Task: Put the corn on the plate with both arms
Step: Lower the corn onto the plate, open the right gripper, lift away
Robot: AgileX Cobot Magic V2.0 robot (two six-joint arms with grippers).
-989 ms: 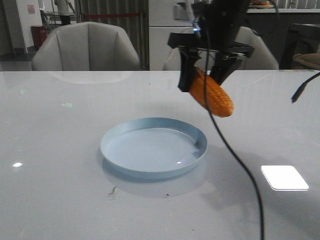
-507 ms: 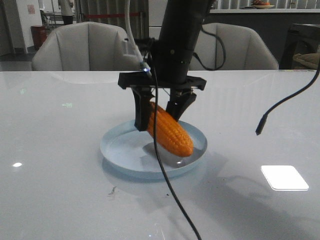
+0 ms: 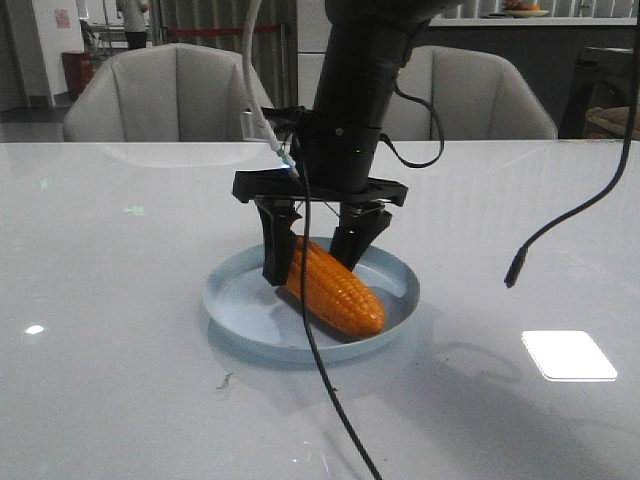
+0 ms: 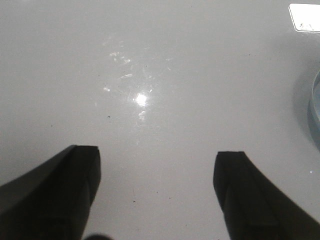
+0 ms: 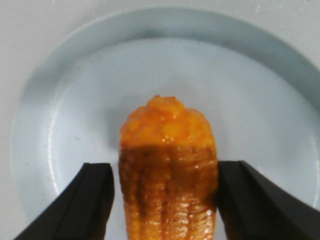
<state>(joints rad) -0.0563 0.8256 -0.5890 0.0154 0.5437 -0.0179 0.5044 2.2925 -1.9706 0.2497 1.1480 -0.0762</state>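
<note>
The orange corn lies tilted in the pale blue plate, its tapered end toward the front right rim. My right gripper stands over the plate with its black fingers straddling the cob's upper end. In the right wrist view the corn sits between the fingers of the gripper; one finger stands a little apart from it, the other is against it. The plate fills that view. My left gripper is open and empty over bare table, with the plate's rim at the edge of its view.
A black cable hangs from the right arm across the plate's front. Another loose cable end dangles to the right. A bright light patch lies on the glossy white table. Grey chairs stand behind the table.
The right arm carried the corn from up at the right down and left onto the plate. The cob now rests in the plate and the fingers have eased apart.
</note>
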